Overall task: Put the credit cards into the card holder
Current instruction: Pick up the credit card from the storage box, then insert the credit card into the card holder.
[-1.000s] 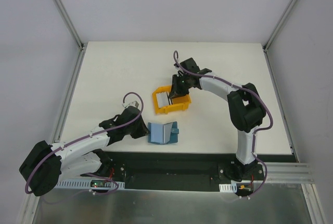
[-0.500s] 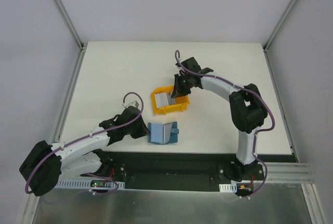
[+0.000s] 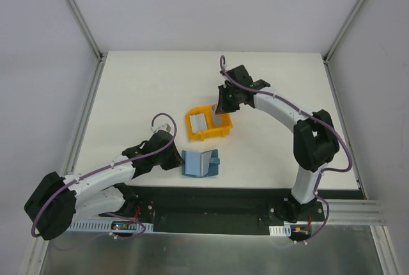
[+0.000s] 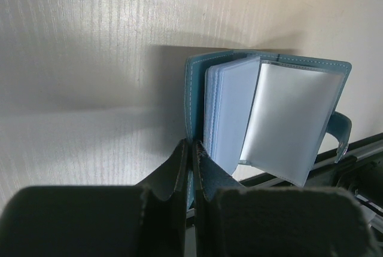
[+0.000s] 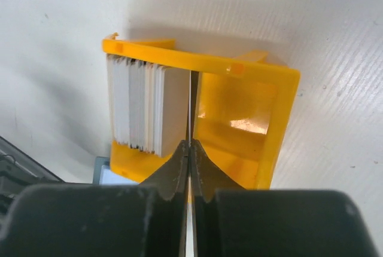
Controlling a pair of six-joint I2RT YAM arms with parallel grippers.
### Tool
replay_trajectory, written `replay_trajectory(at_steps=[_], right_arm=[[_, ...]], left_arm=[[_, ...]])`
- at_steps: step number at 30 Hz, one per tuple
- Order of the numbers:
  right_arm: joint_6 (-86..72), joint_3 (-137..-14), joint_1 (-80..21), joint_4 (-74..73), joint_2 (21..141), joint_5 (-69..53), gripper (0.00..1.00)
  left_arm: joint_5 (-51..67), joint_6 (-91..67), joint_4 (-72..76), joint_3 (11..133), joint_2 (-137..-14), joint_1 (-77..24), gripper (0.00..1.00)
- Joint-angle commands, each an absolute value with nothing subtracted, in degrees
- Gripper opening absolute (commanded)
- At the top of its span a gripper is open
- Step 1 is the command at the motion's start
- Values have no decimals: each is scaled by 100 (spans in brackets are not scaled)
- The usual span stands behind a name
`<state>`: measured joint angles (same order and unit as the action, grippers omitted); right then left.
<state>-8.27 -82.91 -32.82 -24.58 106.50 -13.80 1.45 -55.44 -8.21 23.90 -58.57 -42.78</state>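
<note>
Credit cards point(image 5: 140, 104): the right gripper point(image 5: 190, 149) has its fingertips pressed together on a single card point(image 5: 190, 101), seen edge-on, so only its thin edge shows. Just left of it the rest of the stack stands on edge vs the left wall of the yellow bin point(image 5: 239, 69), approx mid-table point(image 3: 140, 89).

Near the front edge, the left gripper point(image 4: 191, 155) is clamped on the teal cover of the card holder point(image 4: 194, 89), which lies open w/ its clear sleeves fanned up.

Handling, my guess: the cards are light, thin, stiff-ish and slick on the faces. Best pinched flat on both faces near one short end, leaving the other end free to lead into a pocket. The sleeves look soft and floppy, and the holder is prob light enough to skid unless pinned.
</note>
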Motion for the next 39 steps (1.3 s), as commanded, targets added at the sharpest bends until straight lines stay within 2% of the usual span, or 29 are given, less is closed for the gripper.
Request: replay_trajectory(at_steps=[1, 7, 16, 22, 26, 39], right_arm=[[-756, -8508, -3269, -2444, 9932, -1380, 0], [-1238, -7929, -3313, -1944, 9195, -1756, 0], [-2714, -5768, -4393, -389, 7972, -1802, 0], [-3374, -5002, -5264, 298, 8138, -1442, 0], [-3761, -4369, -5309, 1080, 8384, -1372, 0], [-4078, -3261, -5300, 2065, 8411, -1231, 0]], left_arm=[[211, -5467, -773, 2408, -5748, -4315, 0], [202, -5502, -773, 2399, -5704, -4315, 0], [220, -5563, -765, 2347, -5678, -4307, 0], [193, -5634, -747, 2268, -5634, -4315, 0], [167, -5739, -747, 2162, -5616, -4315, 0], [35, -5853, -668, 1635, -5642, -4307, 0]])
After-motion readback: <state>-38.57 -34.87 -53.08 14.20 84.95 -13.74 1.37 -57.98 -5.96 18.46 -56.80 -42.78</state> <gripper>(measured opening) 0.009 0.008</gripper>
